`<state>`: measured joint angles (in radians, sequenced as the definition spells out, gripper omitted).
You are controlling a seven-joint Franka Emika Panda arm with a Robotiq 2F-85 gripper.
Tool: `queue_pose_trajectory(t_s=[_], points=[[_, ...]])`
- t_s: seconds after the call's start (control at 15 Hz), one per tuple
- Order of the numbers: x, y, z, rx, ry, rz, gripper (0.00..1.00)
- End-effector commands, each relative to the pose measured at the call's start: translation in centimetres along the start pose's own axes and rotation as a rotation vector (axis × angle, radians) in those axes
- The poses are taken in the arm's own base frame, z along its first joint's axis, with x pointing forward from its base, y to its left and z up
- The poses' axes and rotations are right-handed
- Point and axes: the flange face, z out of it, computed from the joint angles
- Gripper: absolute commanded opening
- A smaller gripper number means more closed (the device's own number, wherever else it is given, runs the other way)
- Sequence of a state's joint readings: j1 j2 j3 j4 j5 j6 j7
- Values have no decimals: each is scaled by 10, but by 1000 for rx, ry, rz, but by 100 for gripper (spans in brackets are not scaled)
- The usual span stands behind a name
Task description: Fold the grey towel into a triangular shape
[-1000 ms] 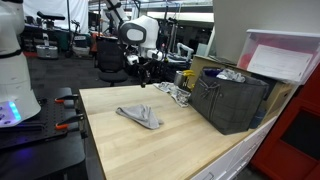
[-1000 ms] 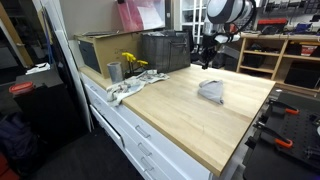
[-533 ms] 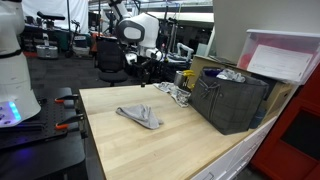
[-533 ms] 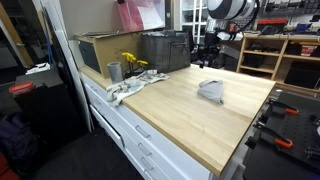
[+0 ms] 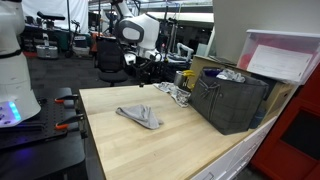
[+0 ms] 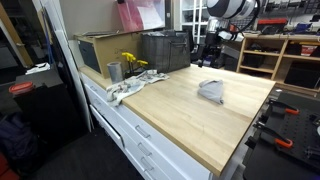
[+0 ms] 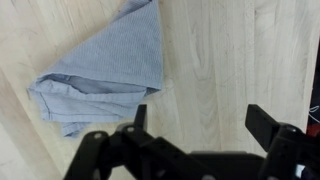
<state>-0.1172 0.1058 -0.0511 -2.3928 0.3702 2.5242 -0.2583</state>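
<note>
— Where is the towel found?
— The towel [image 7: 105, 70] is laid flat on the wooden desk [image 5: 150, 145], near its middle. It is folded to a rough triangle, with one end bunched.
— And the hand?
— The hand [image 7: 200, 118] is held above the desk, clear of the towel. Its fingers [image 7: 262, 122] are spread wide and nothing is gripped between them.
— What else is seen?
— A dark bin [image 5: 232, 100] is set at the desk's edge, well apart from the towel.

soft matt woven grey towel [image 7: 105, 70], smooth pale wooden table [image 7: 230, 50], dark fabric bin [image 5: 232, 100], matt black tool [image 7: 200, 120]
</note>
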Motion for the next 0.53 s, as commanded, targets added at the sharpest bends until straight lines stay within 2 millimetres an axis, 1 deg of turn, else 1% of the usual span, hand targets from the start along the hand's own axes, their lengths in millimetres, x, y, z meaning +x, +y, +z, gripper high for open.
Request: queue_pose_trajectory(t_s=[0.0, 0.07, 0.13, 0.27, 0.47], points=[[2, -7, 7, 4, -9, 2, 100], [4, -11, 5, -11, -4, -15, 100], [5, -9, 3, -27, -19, -12, 100], [10, 0, -4, -81, -34, -21, 100], [17, 19, -23, -184, -31, -34, 100]])
